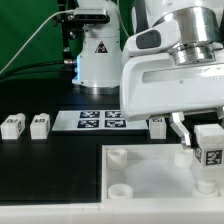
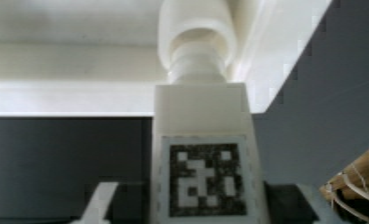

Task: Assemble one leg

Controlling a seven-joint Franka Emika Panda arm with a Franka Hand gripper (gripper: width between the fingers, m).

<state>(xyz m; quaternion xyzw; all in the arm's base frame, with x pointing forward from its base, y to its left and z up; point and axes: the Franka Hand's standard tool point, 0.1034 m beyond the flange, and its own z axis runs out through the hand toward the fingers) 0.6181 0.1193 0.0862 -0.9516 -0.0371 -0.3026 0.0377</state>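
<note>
My gripper (image 1: 207, 148) is shut on a white leg (image 1: 210, 146) with a black-and-white tag, holding it upright over the right side of the large white tray-like piece (image 1: 130, 190). In the wrist view the held leg (image 2: 206, 140) fills the middle, its tag facing the camera, with a round corner socket (image 2: 202, 48) of the tray just beyond its tip. My fingers (image 2: 113, 200) clamp its two sides. Three more legs lie on the black table: two at the exterior view's left (image 1: 13, 125) (image 1: 40, 124) and one behind the gripper (image 1: 157, 124).
The marker board (image 1: 100, 120) lies flat at the table's middle, behind the tray. The robot's white base (image 1: 97, 50) stands behind it. Two round sockets (image 1: 117, 156) (image 1: 119, 187) show on the tray's left edge.
</note>
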